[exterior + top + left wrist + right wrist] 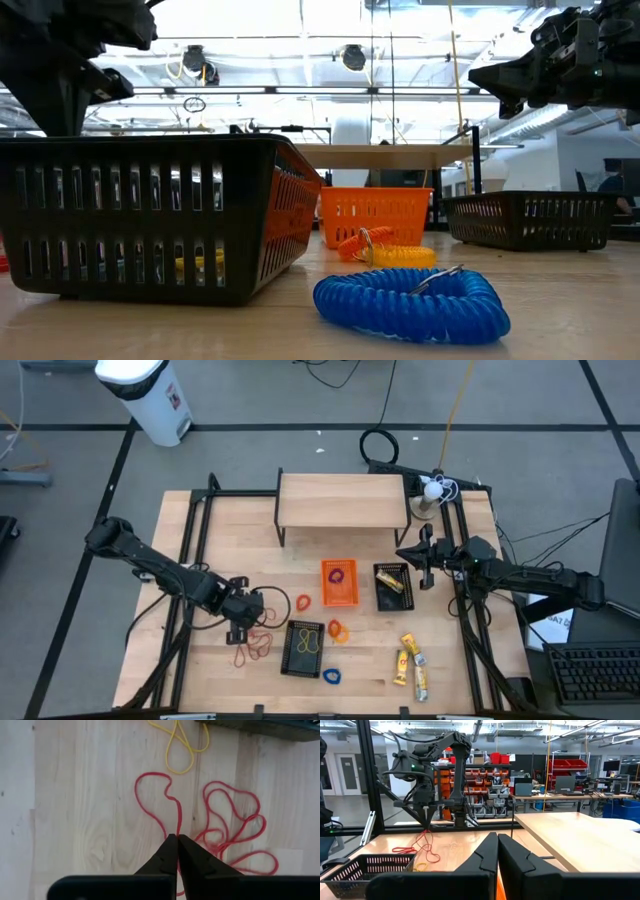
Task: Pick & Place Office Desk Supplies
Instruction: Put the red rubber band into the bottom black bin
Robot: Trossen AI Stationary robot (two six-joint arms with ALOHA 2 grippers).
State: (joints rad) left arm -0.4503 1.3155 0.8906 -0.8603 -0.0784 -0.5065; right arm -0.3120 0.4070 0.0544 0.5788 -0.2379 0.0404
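— Red rubber bands (220, 832)?
— Thin, tangled loops, lying flat on the pale wood counter (180, 560), near its left front part, just left of the black basket (303, 649). One strand pulled out longer than the rest.
— Which way?
— Running from the tangle straight into the tips of the left tool (177, 840), long axis in line with the fingers. In the right wrist view, lifted off the wood as slack, curving red loops hanging from those tips (426, 826).
— Left tool, then?
— Pinched tight on that red strand, fingers together, hanging low over the tangle.
— Anything else close by?
— A yellow band (181, 747), narrow loop, flat on the wood beside the black basket's edge. More yellow inside that basket, seen through the slots in the low view.
— Farther out?
— An orange loop (303, 602) between the left tool and the orange basket (339, 583), with something purple in that basket. Orange coil ring (336, 630) right of the black basket, blue coil ring (331, 676) nearer the front edge, well short of it. Yellow stick packets (410, 660) toward the right front, long axes roughly front to back.
— Right tool?
— Raised beside the second black basket (393, 586), right tool (498, 840) with fingers pressed together, holding nothing.
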